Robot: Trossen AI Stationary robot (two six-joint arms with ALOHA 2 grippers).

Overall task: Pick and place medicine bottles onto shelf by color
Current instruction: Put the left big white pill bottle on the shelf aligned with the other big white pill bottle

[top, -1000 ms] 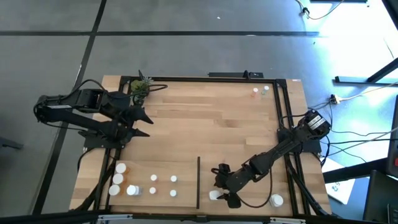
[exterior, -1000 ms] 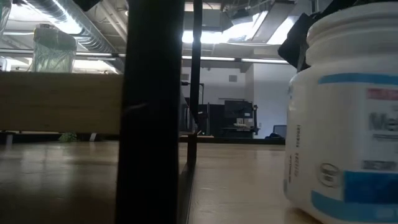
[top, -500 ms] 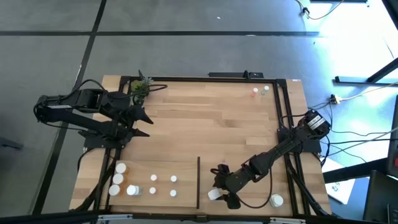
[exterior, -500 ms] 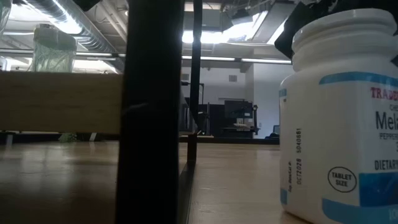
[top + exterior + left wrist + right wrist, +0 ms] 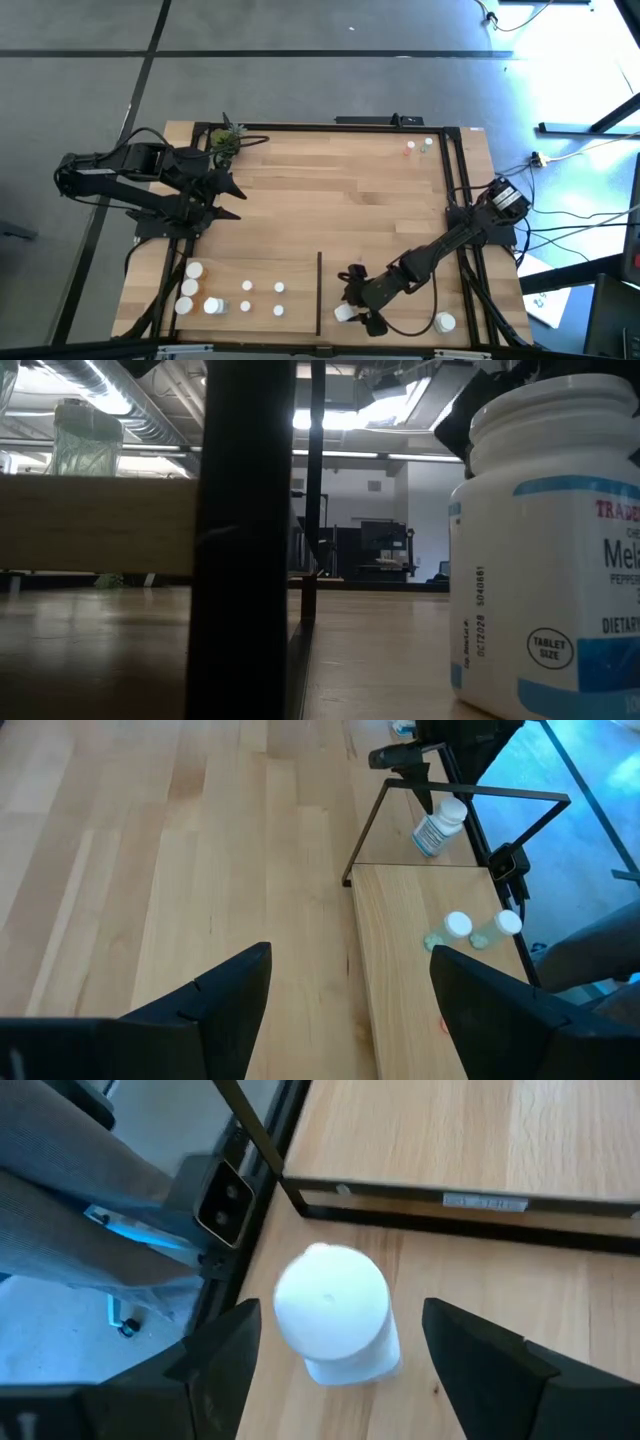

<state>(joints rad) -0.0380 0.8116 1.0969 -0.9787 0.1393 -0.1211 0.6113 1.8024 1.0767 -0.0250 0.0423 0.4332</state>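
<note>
Right gripper [image 5: 358, 316], low at the near edge of the table [image 5: 340, 190], just right of the black divider strip [image 5: 319, 292]. Its fingers [image 5: 215, 1355] are spread wide and released; a white-capped white bottle [image 5: 335, 1313] stands upright between them, seemingly untouched by either finger. The low view shows this bottle [image 5: 545, 550] resting on the wood, label facing the camera.

Left gripper [image 5: 228, 198], waiting over the left side of the table beside the potted plant [image 5: 226, 138], fingers apart and holding nothing.

Progress, as judged from the layout: a cluster of bottles [image 5: 230, 296] stands left of the divider; the bottle between the right fingers and one more white bottle [image 5: 444, 322] stand to the right of it. Two small bottles [image 5: 418, 147] remain at the far right corner, well away from both grippers. Sorting appears mostly done; whether every bottle sits on its proper colour side cannot be told.
</note>
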